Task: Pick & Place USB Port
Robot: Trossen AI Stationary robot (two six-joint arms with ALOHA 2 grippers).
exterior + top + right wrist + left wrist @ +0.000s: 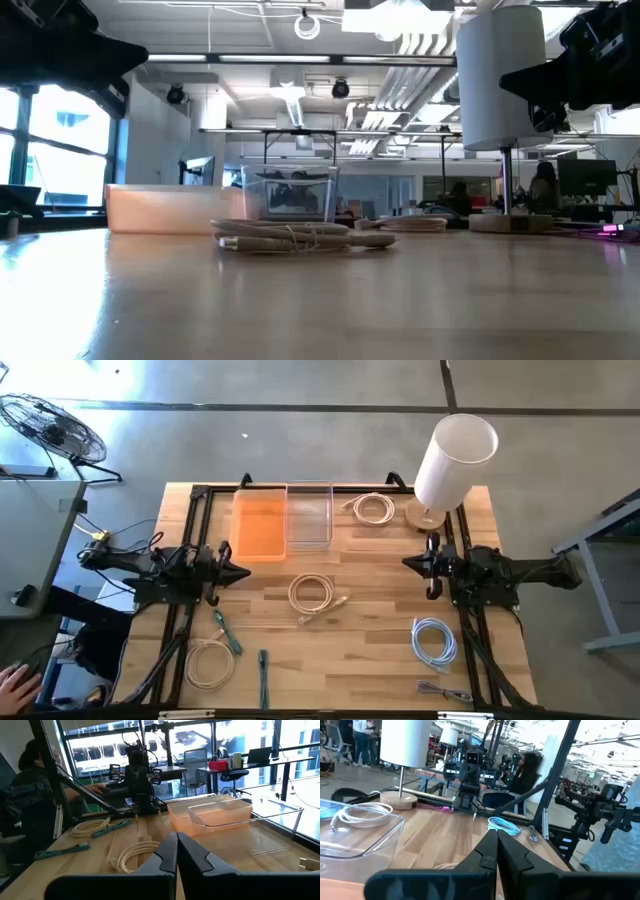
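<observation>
A coiled beige USB cable [312, 595] lies flat in the middle of the table; the low view shows this USB cable [300, 237] too, and the right wrist view shows it [134, 856]. Behind it stand an orange bin [258, 523] and a clear bin [309, 515]. My left gripper [243, 571] hovers shut at the table's left side, above the wood. My right gripper [408, 563] hovers shut at the right side. Neither touches anything.
A white lamp [450, 465] stands at the far right corner. More coils lie about: beige at the far side [373, 509], beige near left [208, 663], blue near right [435, 639]. Green cables [228, 632] lie near the front edge. A person's hand [14, 684] shows off the table's left.
</observation>
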